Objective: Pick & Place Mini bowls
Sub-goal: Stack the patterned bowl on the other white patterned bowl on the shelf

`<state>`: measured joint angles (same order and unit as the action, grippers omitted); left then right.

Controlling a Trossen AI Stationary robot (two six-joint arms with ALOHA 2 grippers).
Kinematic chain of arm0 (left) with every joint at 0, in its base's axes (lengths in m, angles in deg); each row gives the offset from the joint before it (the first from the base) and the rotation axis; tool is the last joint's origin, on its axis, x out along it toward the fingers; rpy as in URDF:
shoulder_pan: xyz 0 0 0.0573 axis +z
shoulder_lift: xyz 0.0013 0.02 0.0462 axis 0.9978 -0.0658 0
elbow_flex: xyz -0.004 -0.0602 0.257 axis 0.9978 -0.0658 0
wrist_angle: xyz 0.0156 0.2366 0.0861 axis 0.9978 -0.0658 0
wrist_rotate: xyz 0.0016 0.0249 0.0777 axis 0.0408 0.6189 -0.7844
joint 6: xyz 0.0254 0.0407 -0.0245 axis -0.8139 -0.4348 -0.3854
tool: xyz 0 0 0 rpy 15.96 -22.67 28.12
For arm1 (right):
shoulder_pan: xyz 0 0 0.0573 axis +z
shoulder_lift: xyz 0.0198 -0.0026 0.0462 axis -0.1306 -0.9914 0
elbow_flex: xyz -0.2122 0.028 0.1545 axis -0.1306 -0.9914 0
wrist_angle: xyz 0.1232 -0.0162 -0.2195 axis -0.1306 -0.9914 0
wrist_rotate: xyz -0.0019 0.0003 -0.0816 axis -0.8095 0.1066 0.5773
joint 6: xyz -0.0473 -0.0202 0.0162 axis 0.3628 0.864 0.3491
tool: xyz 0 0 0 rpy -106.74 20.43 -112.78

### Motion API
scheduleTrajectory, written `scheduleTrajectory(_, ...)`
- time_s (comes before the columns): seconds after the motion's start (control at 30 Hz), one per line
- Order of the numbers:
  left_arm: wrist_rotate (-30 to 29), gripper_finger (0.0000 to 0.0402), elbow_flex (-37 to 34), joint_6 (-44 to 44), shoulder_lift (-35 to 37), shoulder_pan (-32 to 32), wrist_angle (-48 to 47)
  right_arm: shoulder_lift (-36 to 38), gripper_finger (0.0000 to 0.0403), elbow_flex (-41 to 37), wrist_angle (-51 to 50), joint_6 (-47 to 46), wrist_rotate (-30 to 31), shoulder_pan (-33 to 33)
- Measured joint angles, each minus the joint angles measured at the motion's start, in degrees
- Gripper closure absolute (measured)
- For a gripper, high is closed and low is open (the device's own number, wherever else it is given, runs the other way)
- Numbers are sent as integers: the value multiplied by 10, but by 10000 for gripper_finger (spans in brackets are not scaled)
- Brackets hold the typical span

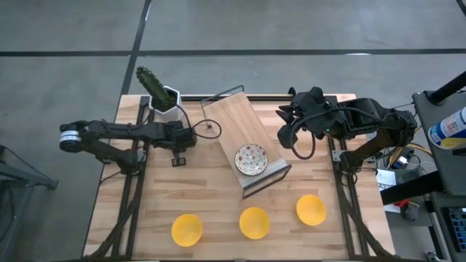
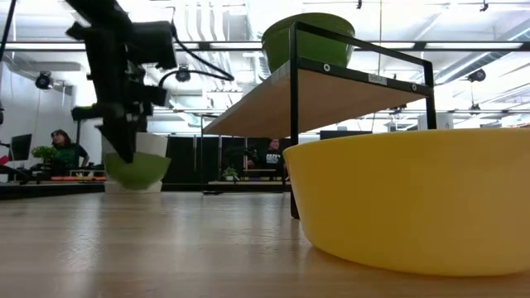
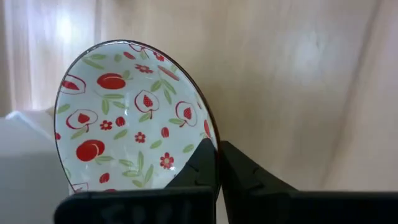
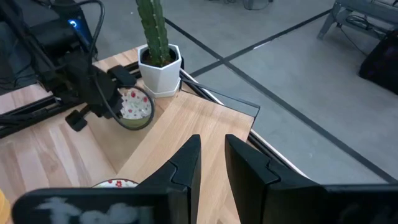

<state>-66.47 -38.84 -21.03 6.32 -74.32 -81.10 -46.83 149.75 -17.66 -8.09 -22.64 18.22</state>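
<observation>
My left gripper [image 1: 183, 138] is shut on a small bowl [image 3: 124, 118], white inside with red fruit and flower speckles and green outside [image 2: 137, 170]. It hangs beside the white cactus pot [image 4: 160, 65], left of the sloping wooden shelf [image 1: 233, 124]. A second speckled bowl [image 1: 251, 159] sits on the shelf board. Three yellow bowls [image 1: 186, 228] [image 1: 254, 223] [image 1: 311, 209] stand in a row along the near part of the table. My right gripper [image 4: 212, 149] hovers to the right of the shelf, narrowly open and holding nothing. My left gripper pinches the speckled bowl's rim [image 3: 208, 134], one finger [image 3: 199, 165] on the inside and the other [image 3: 249, 177] on the outside. It comes from the table's left, slanting down. The bowl is tilted, its inside turned up toward my left wrist camera; whether its base touches the table, I cannot tell.
The shelf is a wooden board on a black metal frame [image 2: 294, 124], tilted across the table's middle. The cactus pot [image 1: 166, 102] stands at the far left corner. One yellow bowl [image 2: 414, 207] fills the low view's foreground. People sit in the room behind [image 2: 62, 149].
</observation>
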Motion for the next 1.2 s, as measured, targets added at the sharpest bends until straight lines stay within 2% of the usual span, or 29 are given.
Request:
scheduleTrajectory(0.23, 52, 400, 86, 38, 21, -7, -96, 4, 335, 0, -1, 28, 0, 0)
scheduleTrajectory(0.43, 52, 400, 169, 42, 49, -29, -139, 12, 335, 0, -1, 28, 0, 0)
scheduleTrajectory(0.63, 50, 401, 271, 48, 46, -68, -156, 29, 335, 0, -23, 29, 0, 0)
scheduleTrajectory(0.93, 43, 401, 434, 42, -29, -121, -153, 64, 335, 0, -26, 12, 1, 0)
scheduleTrajectory(1.2, 13, 401, 556, 26, -129, -146, -156, 93, 335, 0, -32, -26, 1, 0)
